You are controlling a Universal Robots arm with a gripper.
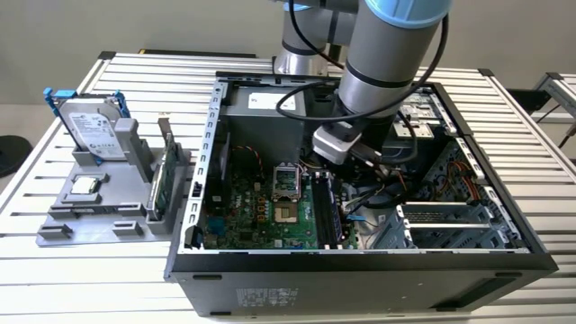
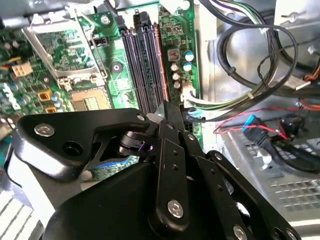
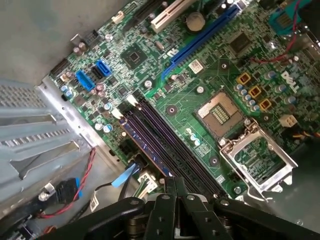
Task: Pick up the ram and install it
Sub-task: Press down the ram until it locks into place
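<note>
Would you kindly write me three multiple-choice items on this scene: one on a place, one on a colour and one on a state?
1. The gripper is: A over the memory slots; B at the hard drive; C outside the computer case.
2. The long expansion slot is: A red; B blue; C yellow.
3. The processor socket's metal cover is: A shut; B missing; C swung open.
Answers: 1 A, both wrist views show it at the slots' end; 2 B, the first wrist view shows it blue; 3 C, it is hinged aside, leaving the socket bare.
</note>
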